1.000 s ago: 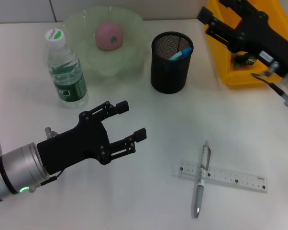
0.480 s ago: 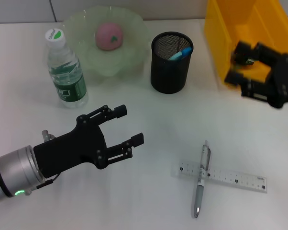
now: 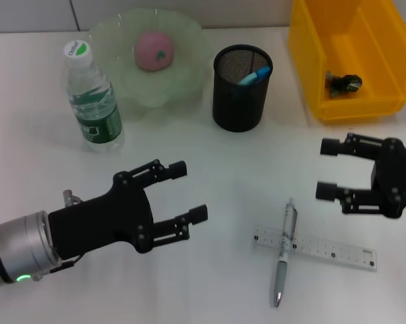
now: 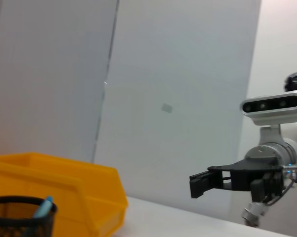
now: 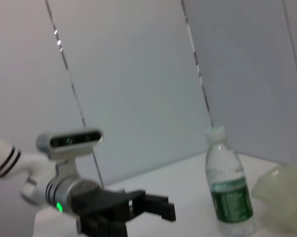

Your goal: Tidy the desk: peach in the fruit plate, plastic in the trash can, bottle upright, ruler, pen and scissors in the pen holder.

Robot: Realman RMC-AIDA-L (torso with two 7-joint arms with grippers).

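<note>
A pink peach [image 3: 154,50] lies in the pale green fruit plate [image 3: 189,40]. The water bottle [image 3: 92,101] stands upright beside it and also shows in the right wrist view [image 5: 227,190]. The black mesh pen holder [image 3: 240,94] holds a blue-tipped item [image 3: 257,74]. A silver pen [image 3: 284,246] lies across a clear ruler [image 3: 334,251] at the front. Crumpled plastic [image 3: 343,83] lies in the yellow bin [image 3: 307,61]. My right gripper [image 3: 324,169] is open and empty, right of the pen. My left gripper [image 3: 189,190] is open and empty at front left.
The yellow bin [image 4: 64,187] and pen holder [image 4: 20,217] show in the left wrist view, with the right gripper [image 4: 203,182] beyond. The right wrist view shows the left gripper [image 5: 158,210] and the plate's rim [image 5: 281,190]. Bare white table lies between the grippers.
My right arm has come away from over the yellow bin, toward the front, to just right of the pen. The left gripper has shifted only slightly.
</note>
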